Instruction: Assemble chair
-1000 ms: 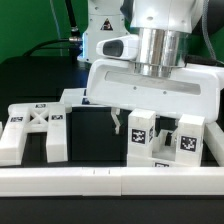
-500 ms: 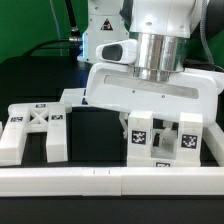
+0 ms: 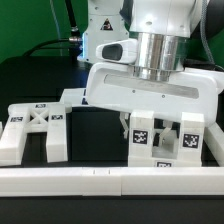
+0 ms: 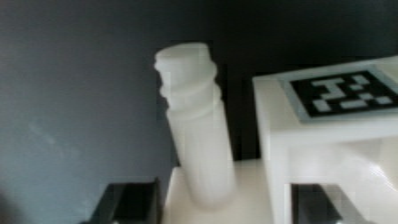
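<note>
In the wrist view a white chair leg (image 4: 196, 130) with a ridged tip stands out from between my gripper (image 4: 228, 206), whose dark fingers (image 4: 128, 203) sit at the sides of the white block under it. A white tagged chair block (image 4: 338, 100) lies right beside the leg. In the exterior view my gripper (image 3: 130, 122) hangs low at the tagged chair blocks (image 3: 160, 140), its fingertips partly hidden behind them. The X-braced chair frame (image 3: 35, 125) lies apart, at the exterior view's left. The leg itself is not clear in the exterior view.
A long plain white border rail (image 3: 110, 182) runs along the front. Another flat white chair piece (image 3: 72, 97) lies behind the frame. The arm's white base (image 3: 100, 40) stands at the back. The table is black.
My gripper has moved down slightly, and its fingers have closed on the white block under the leg.
</note>
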`<state>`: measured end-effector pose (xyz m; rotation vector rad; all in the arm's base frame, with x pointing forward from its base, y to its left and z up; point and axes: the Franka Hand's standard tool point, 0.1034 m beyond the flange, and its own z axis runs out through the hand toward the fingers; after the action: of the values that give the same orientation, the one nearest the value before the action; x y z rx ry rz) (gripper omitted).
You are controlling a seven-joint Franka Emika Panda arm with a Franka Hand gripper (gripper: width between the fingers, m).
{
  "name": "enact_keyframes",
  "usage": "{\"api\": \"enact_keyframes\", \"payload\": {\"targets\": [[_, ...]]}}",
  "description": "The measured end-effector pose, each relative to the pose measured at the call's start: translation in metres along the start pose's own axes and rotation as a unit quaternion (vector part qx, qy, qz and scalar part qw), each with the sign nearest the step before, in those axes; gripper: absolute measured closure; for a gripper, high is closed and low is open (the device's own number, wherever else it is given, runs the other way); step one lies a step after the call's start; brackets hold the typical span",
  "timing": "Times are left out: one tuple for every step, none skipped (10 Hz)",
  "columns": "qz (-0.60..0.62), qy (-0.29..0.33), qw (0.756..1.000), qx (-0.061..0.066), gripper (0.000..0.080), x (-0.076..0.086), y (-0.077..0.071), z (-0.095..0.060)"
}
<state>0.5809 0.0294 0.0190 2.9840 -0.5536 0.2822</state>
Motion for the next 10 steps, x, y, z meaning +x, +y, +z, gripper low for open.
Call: {"api": "enact_keyframes", "payload": {"targets": [[0.000,-0.003,1.000,0.001,0.0475,0.001,0.000,-0.005],[-0.001,-0.004,1.000,0.004,0.0474,0.005,-0.001,-0.012],[0.000,-0.009,1.000,0.007,0.0474,0.007,0.000,-0.021],[-0.002,-0.012,1.000,0.009,0.0474,0.011,0.001,-0.028],[-0.004,-0.019,1.000,0.011,0.0474,0.015,0.004,-0.038],[0.001,-0.024,1.000,0.012,0.0474,0.022,0.006,-0.047],[0.001,-0.028,1.000,0.010,0.0474,0.021,0.007,-0.045],[0.000,-0.035,0.999,0.008,0.0474,0.018,0.008,-0.043],[0.000,-0.068,0.998,0.000,0.0474,0.015,0.012,-0.044],[0.003,-0.092,0.996,-0.006,0.0474,0.015,0.016,-0.044]]}}
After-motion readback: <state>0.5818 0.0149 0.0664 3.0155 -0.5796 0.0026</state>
